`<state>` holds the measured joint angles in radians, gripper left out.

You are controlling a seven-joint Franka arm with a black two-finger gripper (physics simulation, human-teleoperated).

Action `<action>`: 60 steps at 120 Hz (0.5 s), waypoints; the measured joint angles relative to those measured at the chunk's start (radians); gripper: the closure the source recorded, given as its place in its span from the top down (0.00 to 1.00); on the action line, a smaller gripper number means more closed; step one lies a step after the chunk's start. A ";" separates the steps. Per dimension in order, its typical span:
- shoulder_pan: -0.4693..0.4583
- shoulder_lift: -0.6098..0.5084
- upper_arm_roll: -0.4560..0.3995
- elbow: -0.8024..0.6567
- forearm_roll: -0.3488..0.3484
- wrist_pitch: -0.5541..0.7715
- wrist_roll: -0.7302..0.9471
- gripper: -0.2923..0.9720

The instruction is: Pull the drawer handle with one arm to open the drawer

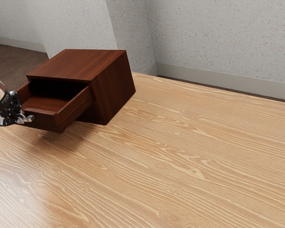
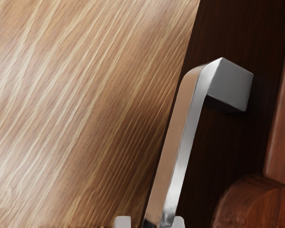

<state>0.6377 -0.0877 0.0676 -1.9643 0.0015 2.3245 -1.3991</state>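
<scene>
Locate the dark reddish-brown wooden cabinet (image 1: pixel 85 64) in the upper left of the frame in the exterior view. It stands on the light, wavy-grained wooden table (image 1: pixel 180 156). Its single drawer (image 1: pixel 61 111) is pulled part-way out toward the frame's left edge, so you see its dark interior.

Find the black gripper (image 1: pixel 16 118) at the far left edge, directly against the drawer front. The brushed silver bar handle (image 1: pixel 27 117) shows as a small pale piece beside it.

In the wrist view, the handle (image 2: pixel 180 156) runs close under the hand, standing off the dark drawer front (image 2: pixel 237 57) on a square post. You cannot tell whether the jaws are closed on it.
</scene>
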 joint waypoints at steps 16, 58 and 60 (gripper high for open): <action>-0.015 -0.026 0.000 -0.028 0.000 0.011 0.000 0.16; -0.035 -0.322 -0.031 -0.207 -0.008 0.009 0.016 0.57; -0.036 -0.329 -0.061 -0.173 -0.013 -0.020 0.017 0.58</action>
<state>0.6014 -0.4172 0.0066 -2.1372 -0.0111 2.3046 -1.3822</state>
